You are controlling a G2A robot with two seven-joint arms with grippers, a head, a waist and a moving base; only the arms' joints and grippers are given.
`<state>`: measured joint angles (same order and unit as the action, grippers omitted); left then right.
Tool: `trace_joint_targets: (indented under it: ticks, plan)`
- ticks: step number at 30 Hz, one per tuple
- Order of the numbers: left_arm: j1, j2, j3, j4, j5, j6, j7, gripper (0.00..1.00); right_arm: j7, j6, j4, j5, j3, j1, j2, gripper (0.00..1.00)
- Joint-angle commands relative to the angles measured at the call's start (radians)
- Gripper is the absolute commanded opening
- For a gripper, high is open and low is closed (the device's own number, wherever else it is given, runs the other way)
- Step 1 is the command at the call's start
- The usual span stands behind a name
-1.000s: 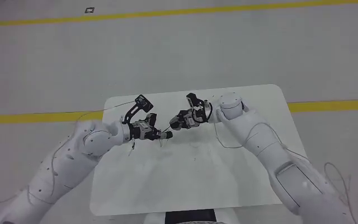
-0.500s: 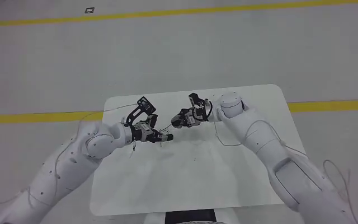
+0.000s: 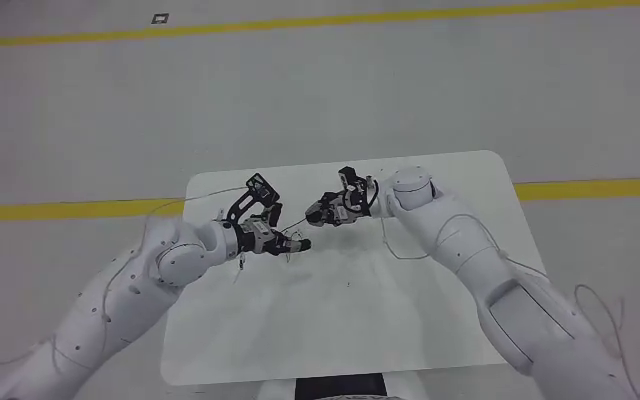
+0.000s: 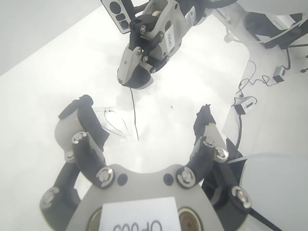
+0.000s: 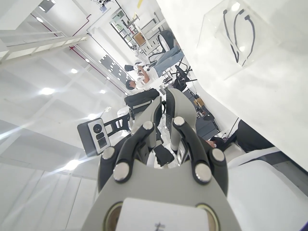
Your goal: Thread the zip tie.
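Observation:
A thin black zip tie (image 4: 133, 111) sticks out sideways from my right gripper (image 4: 125, 84), which is shut on one end; its free tip (image 4: 137, 139) hovers well above the white table (image 3: 440, 330). My left gripper (image 4: 144, 104) stands open around the tie's free end, one finger (image 4: 79, 111) on each side. From above, the right gripper (image 3: 317, 213) and left gripper (image 3: 295, 243) sit close together over the table's middle left, the zip tie (image 3: 297, 229) a faint line between them. In the right wrist view the right gripper (image 5: 164, 94) has its fingers pressed together.
A small clear box (image 5: 238, 34) holding two more black zip ties (image 5: 250, 34) stands on the table beside the grippers, also visible as the clear box (image 4: 113, 121) by my left finger. Loose cables (image 4: 250, 82) lie beyond the table's rounded corner.
The right gripper has drawn back slightly toward the table's far side, and the left arm has shifted a little, so the gap between the two grippers is a bit wider.

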<state>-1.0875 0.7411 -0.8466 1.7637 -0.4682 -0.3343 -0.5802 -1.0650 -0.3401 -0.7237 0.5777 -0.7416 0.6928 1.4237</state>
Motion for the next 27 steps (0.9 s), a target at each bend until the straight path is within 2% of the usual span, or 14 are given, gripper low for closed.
trace_joint_targets:
  ticks: [1,7,10,15,19,21,23,24,27]
  plan:
    - [0.003,0.002,0.001,0.001,-0.006,-0.002,0.003,1.0,0.0,0.0,-0.003,0.003,-0.002,0.001,-0.001,0.0]
    - [0.003,0.002,0.001,0.001,-0.006,-0.002,0.003,1.0,0.012,0.004,-0.008,0.004,-0.003,0.007,-0.001,0.0]
    - [-0.004,0.005,0.004,-0.001,-0.015,0.009,0.022,1.0,0.036,0.0,-0.042,-0.001,-0.01,0.024,-0.004,0.0]
    - [-0.001,0.011,0.008,0.0,-0.044,0.025,0.023,1.0,0.04,0.0,-0.056,-0.002,-0.005,0.027,-0.009,0.0]
    - [0.0,0.014,0.008,0.0,-0.058,0.033,0.025,0.51,0.042,0.0,-0.053,0.009,0.004,0.02,-0.01,0.0]
    - [-0.001,0.016,0.008,0.0,-0.064,0.036,0.028,0.42,0.04,0.0,-0.052,0.013,0.01,0.017,-0.011,0.0]
    - [-0.001,0.017,0.006,-0.003,-0.068,0.037,0.029,0.38,0.034,0.0,-0.049,0.02,0.019,0.013,-0.011,0.0]
    - [-0.001,0.018,0.006,-0.003,-0.07,0.036,0.029,0.32,0.032,0.0,-0.047,0.024,0.022,0.012,-0.011,0.0]
    - [-0.001,0.02,0.005,-0.005,-0.075,0.034,0.029,0.27,0.031,0.0,-0.036,0.039,0.035,0.006,-0.012,0.0]
